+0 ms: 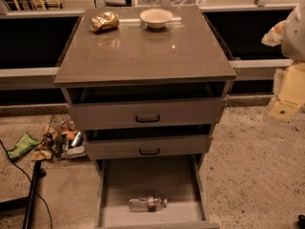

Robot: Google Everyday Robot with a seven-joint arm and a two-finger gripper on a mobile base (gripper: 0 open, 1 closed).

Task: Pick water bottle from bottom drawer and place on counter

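The water bottle (147, 203) is small, clear and crinkled. It lies on its side on the floor of the open bottom drawer (119, 185), near the drawer's front. The counter (143, 51) is the glossy grey-brown top slab of the cabinet. My gripper (285, 104) is at the right edge of the view, level with the upper drawers, well to the right of the cabinet and far above the bottle. It holds nothing that I can see.
A crumpled gold foil packet (104, 21) and a white bowl (156, 18) sit at the back of the counter. Two upper drawers with dark handles (147, 119) stand slightly open. A wire basket of litter (64, 138) and a black cable (28, 185) are on the floor to the left.
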